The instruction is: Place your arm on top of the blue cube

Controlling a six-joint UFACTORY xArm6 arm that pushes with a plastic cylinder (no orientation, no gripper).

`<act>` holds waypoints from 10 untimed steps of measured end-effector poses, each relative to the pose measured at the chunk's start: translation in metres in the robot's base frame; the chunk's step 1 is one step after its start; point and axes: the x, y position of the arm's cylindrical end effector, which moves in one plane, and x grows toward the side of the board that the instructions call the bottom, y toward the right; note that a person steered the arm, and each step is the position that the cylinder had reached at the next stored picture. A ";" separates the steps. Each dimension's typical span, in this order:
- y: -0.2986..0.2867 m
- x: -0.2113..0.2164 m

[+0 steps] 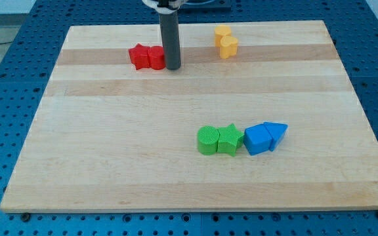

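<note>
Where the wooden board meets the view's top, you see the dark rod coming down from above, and my tip rests on the board's surface right beside the red blocks. It carries nothing and has no jaws to open or close; it is only a plain straight rod, upright, touching or all but touching the right-hand red block's edge.

You can count two red blocks side by side, pressed together, just to the view's left of the tip; their exact shapes are hard to make out. Further toward the view's right along the top, you find two yellow blocks, one slightly behind the other and touching.

The blue cube sits well apart from the tip, down in the lower right part of the board. A blue triangular block touches it on the view's right side. On the cube's left, you see a green star-shaped block just beside it, and a green rounded block touching that one, so the four make a row.

The board lies on a blue perforated table.
</note>
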 end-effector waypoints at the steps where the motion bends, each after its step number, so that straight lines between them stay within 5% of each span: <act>1: 0.018 0.040; 5: 0.093 0.125; 10: 0.143 0.142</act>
